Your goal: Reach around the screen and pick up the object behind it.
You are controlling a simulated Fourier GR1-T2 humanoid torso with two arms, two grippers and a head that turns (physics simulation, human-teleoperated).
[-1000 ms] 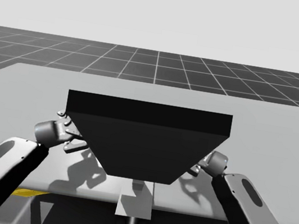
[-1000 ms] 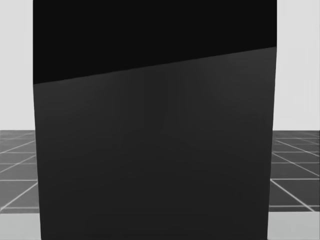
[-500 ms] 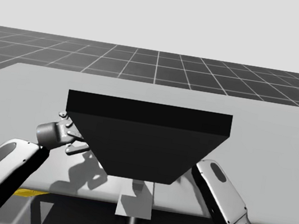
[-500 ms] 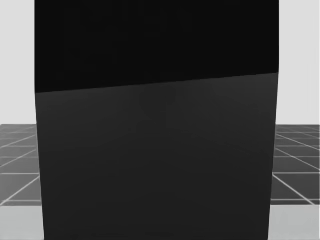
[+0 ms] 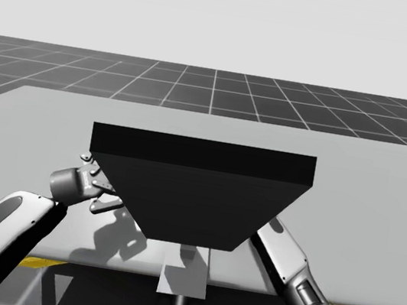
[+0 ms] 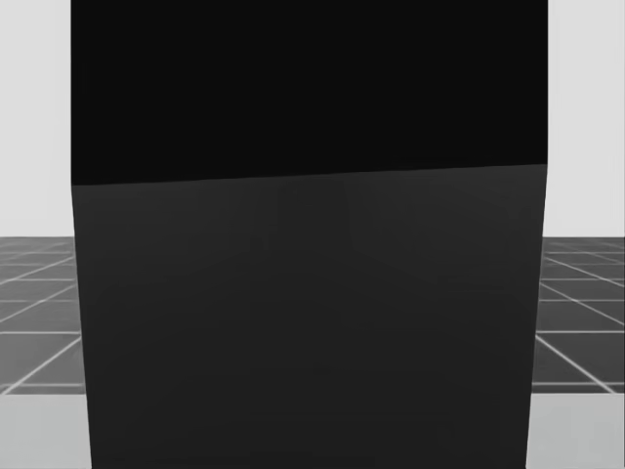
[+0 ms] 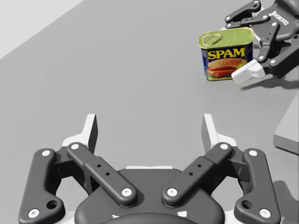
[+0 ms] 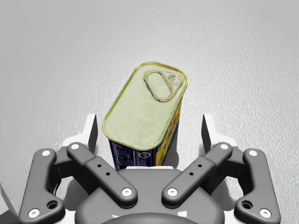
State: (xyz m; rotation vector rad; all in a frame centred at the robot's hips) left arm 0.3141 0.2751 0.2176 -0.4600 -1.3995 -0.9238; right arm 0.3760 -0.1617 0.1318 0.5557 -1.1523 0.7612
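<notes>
The right fingers (image 8: 92, 135) stand wide, one on each side of the blue rectangular tin (image 8: 145, 109) with the yellowish pull-tab lid. I see a gap at both, so nothing is gripped. The tin stands upright on the grey desk (image 8: 243, 51), close in toward the palm and turned at an angle to the fingers rather than square. The left fingers (image 7: 91, 134) are wide too and hold nothing; the tin is well ahead of them and off to one side. From above, the dark screen (image 5: 197, 190) hides the tin. My worry is that closing on the skewed tin could catch its corners and twist or topple it, and a hasty lift might knock the screen.
</notes>
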